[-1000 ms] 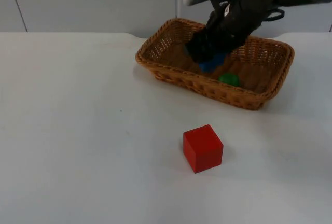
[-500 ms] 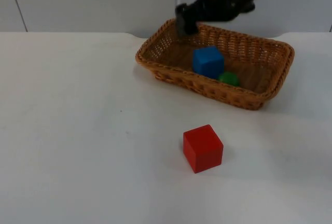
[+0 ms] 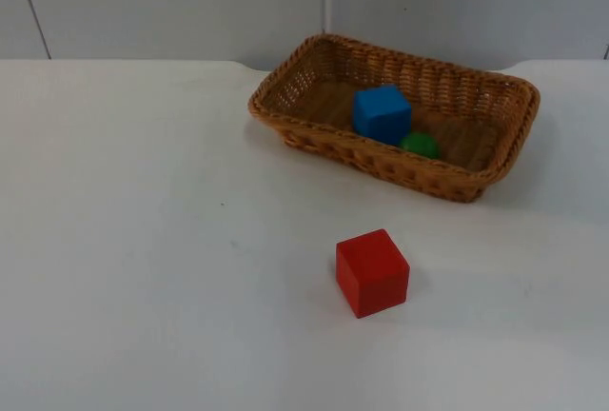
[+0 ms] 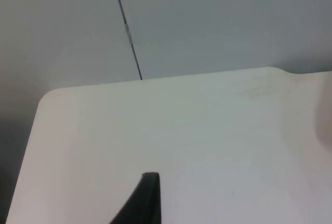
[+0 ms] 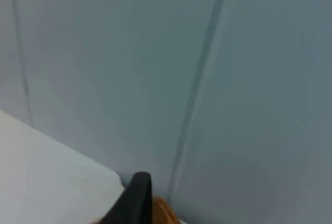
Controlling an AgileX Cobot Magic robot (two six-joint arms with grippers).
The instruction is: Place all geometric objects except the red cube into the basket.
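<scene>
A woven wicker basket (image 3: 481, 181) stands at the back right of the table. Inside it a blue cube (image 3: 382, 113) rests against a small green piece (image 3: 419, 145), which the basket's near wall partly hides. The red cube (image 3: 372, 272) sits alone on the white table in front of the basket. My right gripper (image 5: 136, 199) is raised and faces the grey partition wall, with a sliver of the basket rim (image 5: 165, 211) just beyond it. My left gripper (image 4: 147, 201) waits over a far corner of the table near the wall.
The grey partition wall (image 3: 190, 2) closes off the table's far edge right behind the basket. White table top (image 3: 143, 240) stretches to the left of and in front of the red cube.
The right arm let go of the blue cube in the basket, rose up and back, and left the top view. The blue cube now lies beside the green piece.
</scene>
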